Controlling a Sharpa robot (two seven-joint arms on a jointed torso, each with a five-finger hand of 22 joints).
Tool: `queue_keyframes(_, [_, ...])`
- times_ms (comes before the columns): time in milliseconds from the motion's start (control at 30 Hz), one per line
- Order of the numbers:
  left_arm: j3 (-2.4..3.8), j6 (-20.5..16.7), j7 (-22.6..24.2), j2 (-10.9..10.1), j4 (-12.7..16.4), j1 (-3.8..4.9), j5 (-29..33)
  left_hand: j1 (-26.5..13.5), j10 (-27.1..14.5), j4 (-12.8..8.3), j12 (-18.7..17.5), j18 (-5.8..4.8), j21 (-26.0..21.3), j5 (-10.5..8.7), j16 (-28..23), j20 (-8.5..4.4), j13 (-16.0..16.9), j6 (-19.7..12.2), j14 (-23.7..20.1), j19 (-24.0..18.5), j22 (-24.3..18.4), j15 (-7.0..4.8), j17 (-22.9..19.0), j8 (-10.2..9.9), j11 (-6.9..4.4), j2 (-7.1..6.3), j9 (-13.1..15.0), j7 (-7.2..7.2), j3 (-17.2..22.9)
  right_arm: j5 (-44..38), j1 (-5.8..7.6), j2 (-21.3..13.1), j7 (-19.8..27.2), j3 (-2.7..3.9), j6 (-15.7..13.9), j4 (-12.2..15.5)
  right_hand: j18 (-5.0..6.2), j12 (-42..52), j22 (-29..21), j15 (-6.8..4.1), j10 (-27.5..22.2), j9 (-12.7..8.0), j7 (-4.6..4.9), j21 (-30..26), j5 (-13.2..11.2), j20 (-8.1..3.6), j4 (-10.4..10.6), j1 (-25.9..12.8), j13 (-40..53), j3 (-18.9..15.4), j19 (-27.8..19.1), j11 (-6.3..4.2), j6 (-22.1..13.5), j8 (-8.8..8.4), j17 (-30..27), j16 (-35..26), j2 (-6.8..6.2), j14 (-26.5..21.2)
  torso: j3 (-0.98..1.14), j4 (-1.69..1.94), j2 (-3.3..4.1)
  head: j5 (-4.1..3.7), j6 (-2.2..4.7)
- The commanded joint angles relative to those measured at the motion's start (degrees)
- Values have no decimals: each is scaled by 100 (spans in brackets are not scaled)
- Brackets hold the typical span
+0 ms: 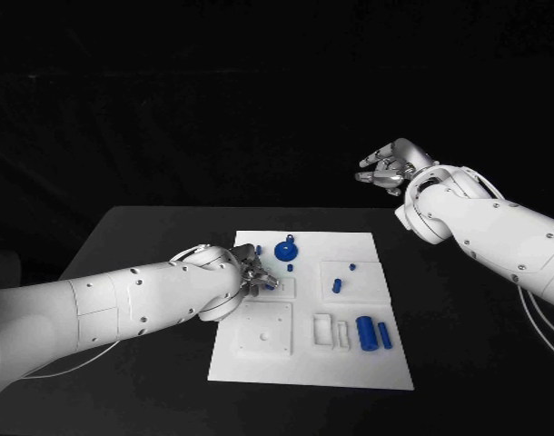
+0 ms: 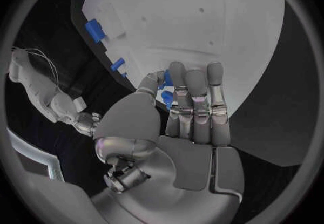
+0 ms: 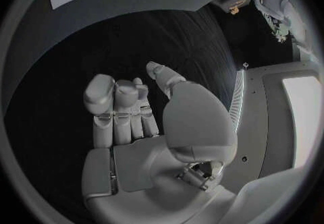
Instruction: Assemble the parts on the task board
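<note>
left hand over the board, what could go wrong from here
The left hand sits low over the task board, its fingers right at a small blue part; a sweep could knock that part or the nearby blue round part out of place. The right hand is raised off the table with nothing in it, too far to steady the board if it slides.

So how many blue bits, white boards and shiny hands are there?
Blue parts: 8 in the head view; more may hide under the left hand
White task board: 1
Silver hands: 2, the left hand and the right hand
Total: 11
</note>
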Motion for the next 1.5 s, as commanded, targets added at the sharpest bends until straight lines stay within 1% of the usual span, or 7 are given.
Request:
queue_keyframes(33, [-15, 198, -84, 6, 8, -30, 27, 51, 183, -798, -30, -15, -32, 24, -13, -5, 1, 252, 52, 31, 104, -8, -7, 33, -26, 8, 105, -260, 831, -1, 1, -2, 11, 3, 24, -3, 42, 23, 641, -33, 1, -1, 12, -19, 6, -23, 9, -42, 1, -3, 222, -27, 46, -22, -6, -17, -2, 20, -8, 2, 2, -10, -14])
queue_keyframes(133, [-15, 213, -97, 0, 2, -30, 17, 51, 184, -797, -30, -15, -32, 40, -13, -6, 1, 253, 52, 33, 106, -9, -8, 35, -26, 5, 107, -260, 837, 3, 1, -5, 10, 3, 24, -8, 42, 23, 641, -33, 1, -1, 12, -19, 6, -23, 9, -42, 1, -3, 222, -27, 46, -22, -6, -17, -2, 20, -13, -5, 10, -5, -1])
queue_keyframes(333, [-14, 216, -104, -4, -22, -30, 6, 49, 184, -798, -30, -14, -33, 53, -13, -6, 1, 253, 52, 33, 107, -9, -8, 40, -26, 1, 113, -261, 847, 7, 1, -4, 8, 3, 23, -15, 41, 23, 643, -32, 2, -1, 12, -17, -2, -23, 0, -43, 1, 6, 224, -28, 45, -23, -3, -15, 1, 21, -2, 0, 3, 3, -11])
queue_keyframes(633, [-12, 236, -119, 6, -85, -30, 3, 49, 184, -798, -30, -14, -33, 53, -13, -6, 1, 253, 52, 33, 107, -9, -8, 40, -26, 1, 113, -261, 847, 13, 1, 0, 0, 3, 33, -14, 40, 25, 644, -33, 4, -1, 12, -14, -11, -23, -3, -45, 3, 14, 224, -28, 47, -23, -1, -13, 6, 22, -5, -5, 11, 1, -7])
queue_keyframes(967, [0, 310, -144, 44, -165, -20, 36, 45, 180, -796, -35, -13, -34, 59, -18, -5, -1, 246, 48, 31, 107, -8, -12, 43, -25, -1, 119, -258, 862, 74, 1, 6, -24, 3, 64, 4, 40, 23, 644, -33, -1, -1, 12, -15, -37, -23, -12, -52, 0, 31, 223, -27, 46, -23, -3, -17, 12, 21, 1, -11, 19, -21, -18])
queue_keyframes(1233, [11, 474, -164, 105, -232, 65, 120, 42, 184, -792, -33, -12, -33, 50, -17, -4, 0, 244, 50, 31, 108, -6, -11, 42, -24, 16, 118, -257, 872, 81, 1, 27, -35, 3, 105, -17, 39, 25, 644, -33, 0, -1, 12, -12, -50, -23, -19, -52, 1, 33, 224, -27, 47, -23, -1, -16, 12, 21, 5, -17, 17, -32, -22])
queue_keyframes(1500, [15, 840, -216, 163, -330, 171, 232, 55, 167, -799, -31, -7, -32, 33, -24, 6, 7, 230, 34, 13, 111, 4, -14, 35, -16, 26, 117, -249, 899, 82, 1, 57, -51, 2, 162, -46, 39, 24, 643, -32, -4, -1, 14, -18, -63, -22, -28, -52, 0, 33, 221, -26, 43, -23, -2, -19, 15, 20, 10, -6, 13, -45, -36])
